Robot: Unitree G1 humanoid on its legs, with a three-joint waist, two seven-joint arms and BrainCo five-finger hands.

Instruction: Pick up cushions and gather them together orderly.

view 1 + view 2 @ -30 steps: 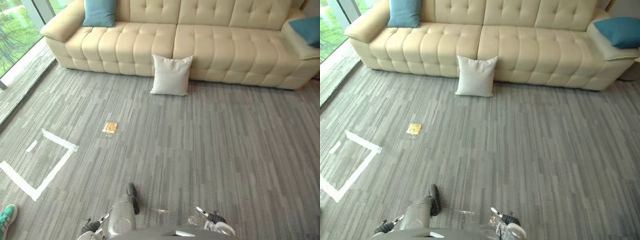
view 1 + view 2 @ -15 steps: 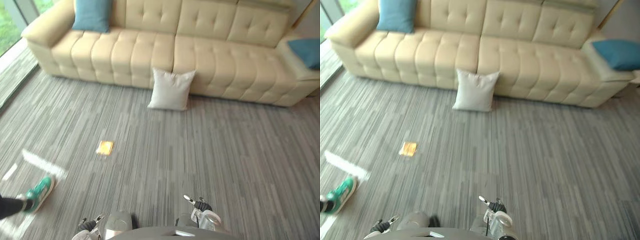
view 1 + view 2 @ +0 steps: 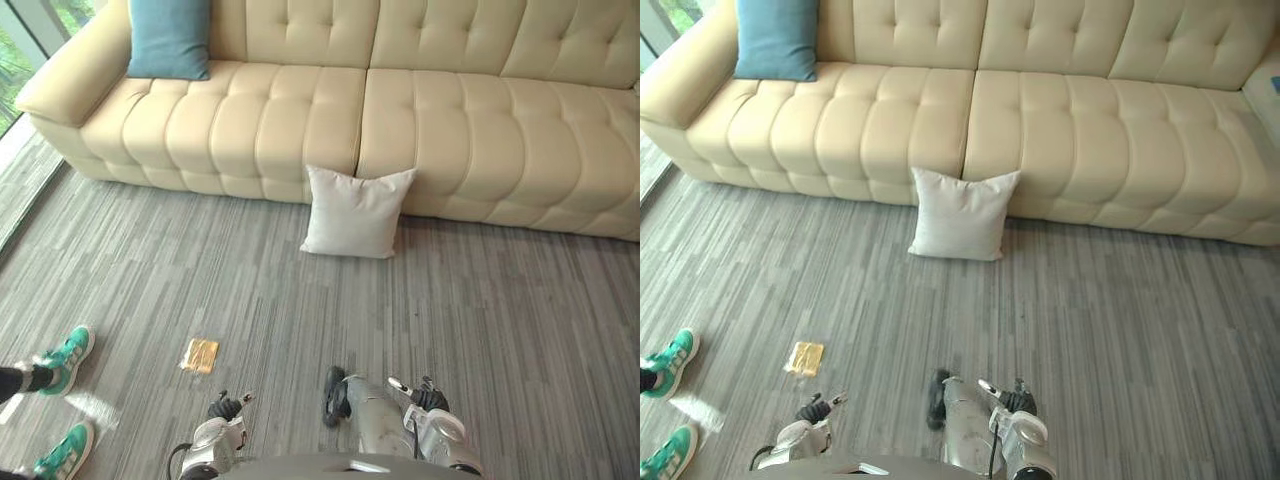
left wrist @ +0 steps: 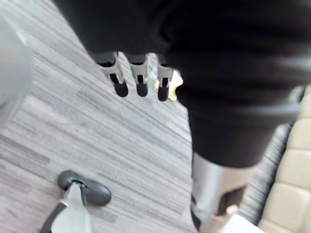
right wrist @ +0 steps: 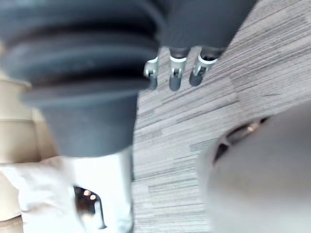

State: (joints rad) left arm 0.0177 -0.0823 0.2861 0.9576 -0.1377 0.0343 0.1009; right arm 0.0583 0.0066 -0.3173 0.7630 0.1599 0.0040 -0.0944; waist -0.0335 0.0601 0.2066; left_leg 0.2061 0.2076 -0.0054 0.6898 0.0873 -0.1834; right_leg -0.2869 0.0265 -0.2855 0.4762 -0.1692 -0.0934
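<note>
A white cushion [image 3: 355, 212] stands on the grey floor, leaning against the front of the cream sofa [image 3: 440, 120]. A blue cushion [image 3: 168, 38] rests upright on the sofa's left seat. A second blue cushion [image 3: 1274, 85] peeks in at the far right edge. My left hand [image 3: 225, 408] and right hand [image 3: 428, 398] hang low at the bottom of the view, well short of the white cushion. In the left wrist view the fingers [image 4: 141, 82] hang straight over bare floor; in the right wrist view the fingers [image 5: 175, 77] do the same. Both hands hold nothing.
A small flat yellow thing [image 3: 199, 355] lies on the floor to my left. A person's green shoes [image 3: 65, 357] stand at the left edge. A window [image 3: 15, 55] runs along the far left beside the sofa's arm.
The whole picture has shifted as the camera moved: the sofa and white cushion show nearer, and the white floor tape has mostly left the view. A person's green shoes now show at the left.
</note>
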